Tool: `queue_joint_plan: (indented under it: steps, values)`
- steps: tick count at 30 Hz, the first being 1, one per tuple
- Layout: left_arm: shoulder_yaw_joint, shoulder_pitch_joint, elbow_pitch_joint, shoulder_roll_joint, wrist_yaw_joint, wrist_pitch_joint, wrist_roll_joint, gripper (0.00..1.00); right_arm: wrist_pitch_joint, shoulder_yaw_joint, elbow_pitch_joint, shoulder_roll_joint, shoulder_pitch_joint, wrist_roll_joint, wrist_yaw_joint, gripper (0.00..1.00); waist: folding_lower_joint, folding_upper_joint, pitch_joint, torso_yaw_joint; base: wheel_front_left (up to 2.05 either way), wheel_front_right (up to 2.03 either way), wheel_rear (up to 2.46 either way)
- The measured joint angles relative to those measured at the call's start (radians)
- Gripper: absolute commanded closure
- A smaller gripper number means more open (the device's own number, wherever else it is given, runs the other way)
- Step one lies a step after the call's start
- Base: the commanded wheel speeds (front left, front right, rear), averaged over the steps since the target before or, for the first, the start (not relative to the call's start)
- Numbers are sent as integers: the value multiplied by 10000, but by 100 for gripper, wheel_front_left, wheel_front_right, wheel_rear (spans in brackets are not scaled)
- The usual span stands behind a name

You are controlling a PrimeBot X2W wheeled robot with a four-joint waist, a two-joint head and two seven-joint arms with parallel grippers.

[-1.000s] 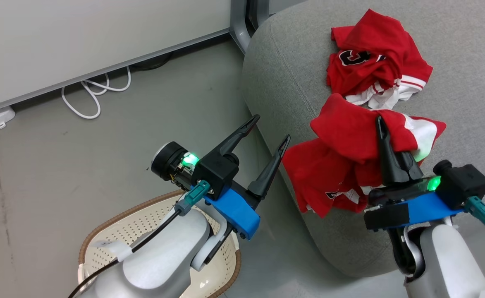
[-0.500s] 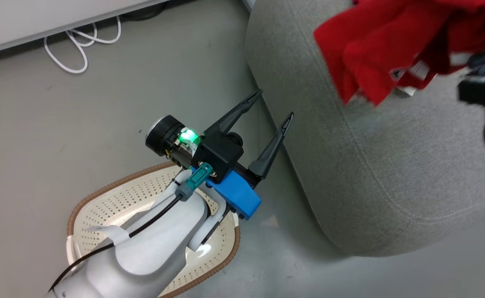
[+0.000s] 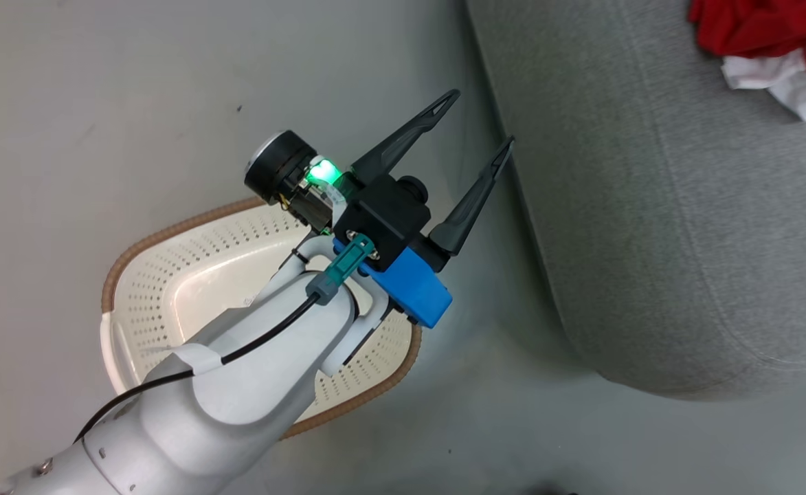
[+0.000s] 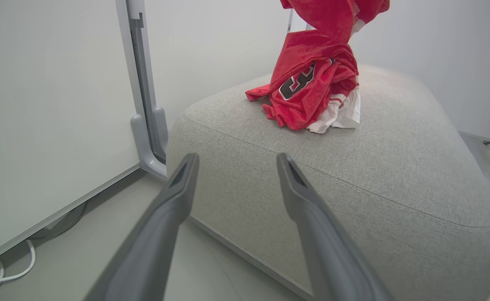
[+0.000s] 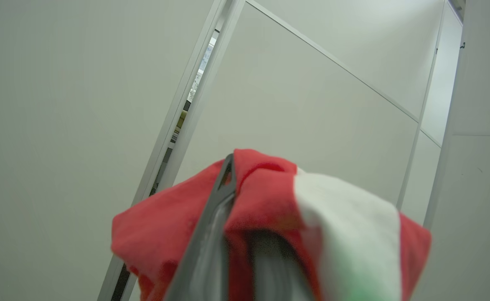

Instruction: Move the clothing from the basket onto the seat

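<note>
Holds the left pincer (image 3: 482, 117) spread wide and empty above the small cream-white perforated plastic basket with a brown rim (image 3: 169, 234), fingers aimed toward the large light-grey woven upholstered seat (image 3: 650, 206). Probably parked there to stay clear of the other arm.

Grips a bright red soft garment with a white panel (image 5: 265, 196) in the right pincer (image 5: 249, 196), clamped on the cloth and raised high against pale wall panels (image 5: 311, 104), likely so the hanging fabric clears the cushion edge before release.

Shows, in the left wrist view, that garment dangling directly over a crumpled heap of red clothing with white trim and a black-and-white mark (image 4: 307, 92), already lying on the seat top.

Shows no cloth in the visible part of the basket, the rest hidden behind the pale forearm (image 3: 251, 385).

Judged nearly finished: needs only lowering and letting go onto the pile.
</note>
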Motion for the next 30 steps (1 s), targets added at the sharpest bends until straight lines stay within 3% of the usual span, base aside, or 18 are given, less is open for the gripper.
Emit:
queue_joint_plan:
  steps: [6, 24, 25, 26, 27, 30]
  values:
    - [-38, -297, 73, -96, -6, -48, 82, 0, -12, 130, 1256, -84, 237, 69, 2, 100, 0, 0, 565, 306, 0, 0, 0]
    - [-115, -551, 276, -192, 6, -215, 81, 0, -12, 485, 3720, 909, 2260, 146, 2, 100, -1, 0, 876, 753, 0, 0, 0]
    - [-115, -551, 291, -194, 8, -226, 75, 0, -12, 453, 3730, 949, 2289, 163, 2, 86, -1, 0, 845, 752, 0, 0, 0]
    - [-115, -550, 318, -192, 10, -238, 63, 0, -12, 399, 3689, 993, 2322, 174, 2, 24, 0, 0, 803, 750, 0, 0, 0]
    - [-113, -548, 345, -188, 12, -270, 54, 0, -12, 364, 3605, 1022, 2384, 173, 2, 0, 0, 0, 750, 744, 0, 0, 0]
    - [-92, -495, 443, -205, 35, -397, -29, 0, -13, 391, 3415, 1110, 2768, 27, 2, 0, 0, 0, 530, 720, 0, 0, 0]
